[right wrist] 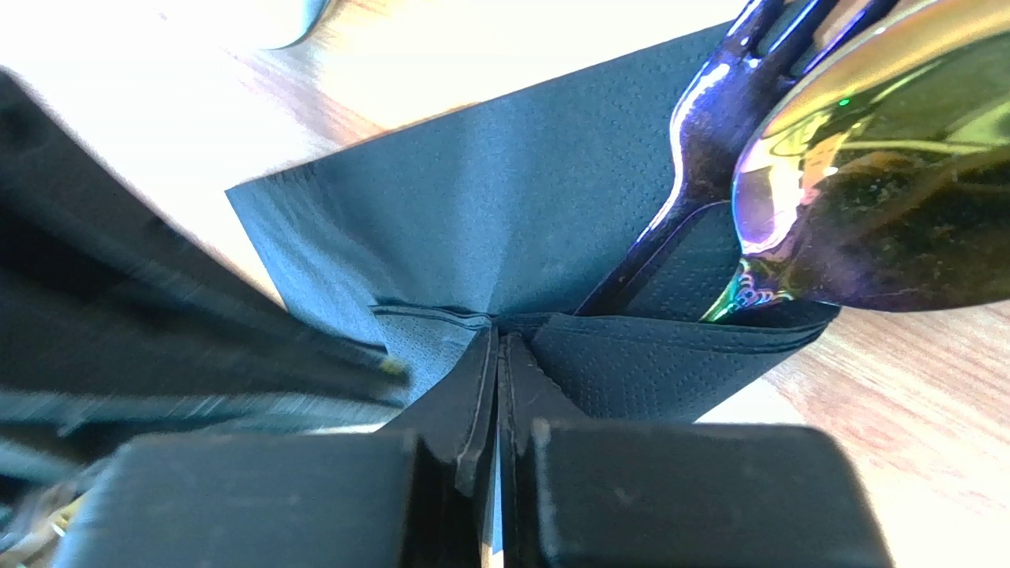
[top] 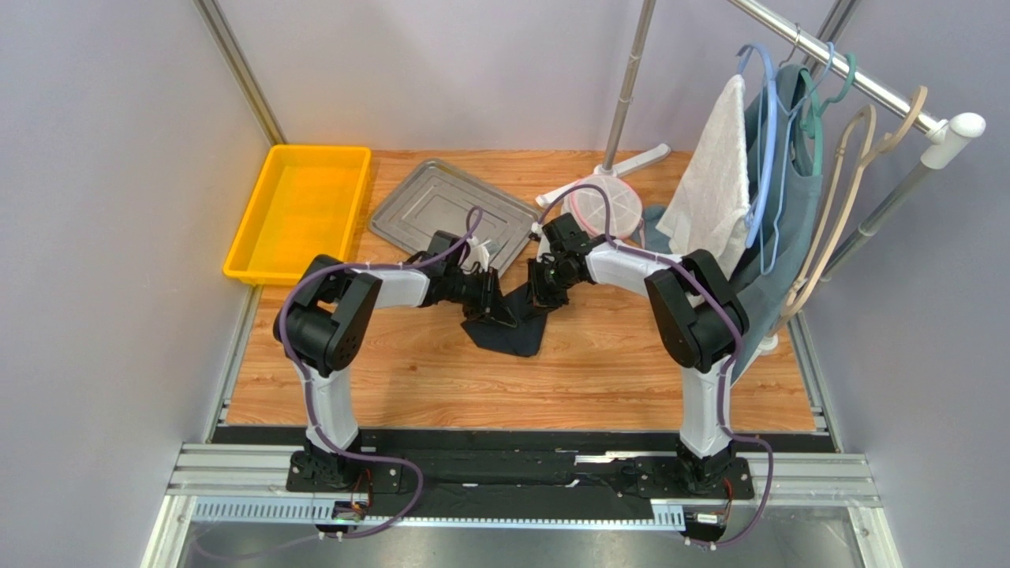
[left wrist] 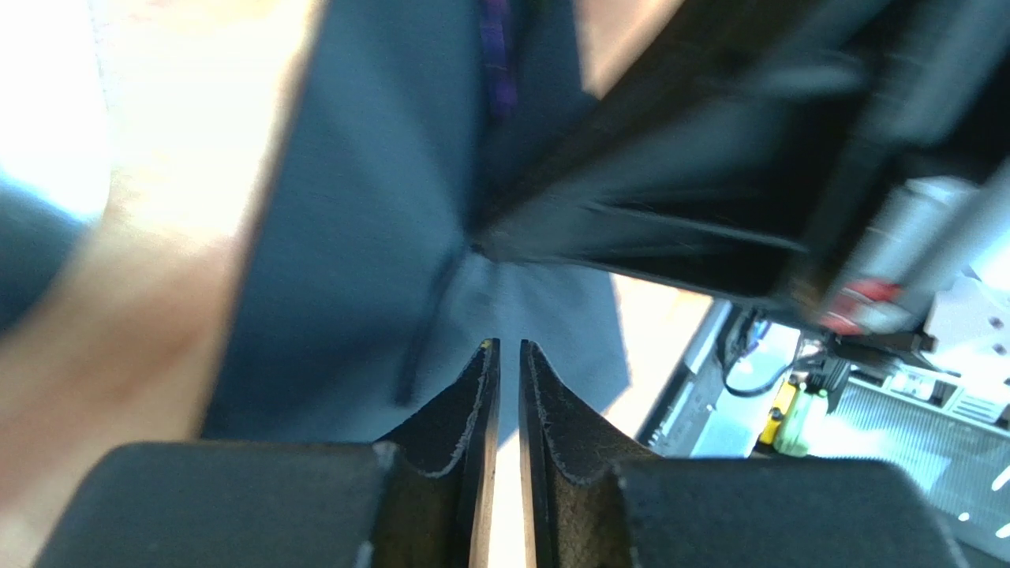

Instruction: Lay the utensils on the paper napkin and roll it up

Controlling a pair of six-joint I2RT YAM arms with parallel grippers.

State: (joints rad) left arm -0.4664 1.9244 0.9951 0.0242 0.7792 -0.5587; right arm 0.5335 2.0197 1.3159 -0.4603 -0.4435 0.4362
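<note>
The black paper napkin (top: 507, 326) lies partly folded on the wooden table between both arms. In the right wrist view the purple fork (right wrist: 666, 225) and the gold-bowled spoon (right wrist: 877, 201) rest on the napkin (right wrist: 510, 225), their handles tucked under a folded flap. My right gripper (right wrist: 499, 331) is shut on that folded edge. My left gripper (left wrist: 509, 346) hovers over the napkin (left wrist: 356, 237) with its jaws a narrow slit apart and nothing between them. A bit of the purple fork (left wrist: 496, 47) shows at the top of the left wrist view. From above, the left gripper (top: 484, 296) and right gripper (top: 543, 294) nearly touch.
A yellow bin (top: 296, 213) sits at the back left, with a grey metal tray (top: 445, 213) beside it. A round white container (top: 605, 211) stands behind the right arm. A white towel (top: 711, 178) and hangers hang from a rack at the right.
</note>
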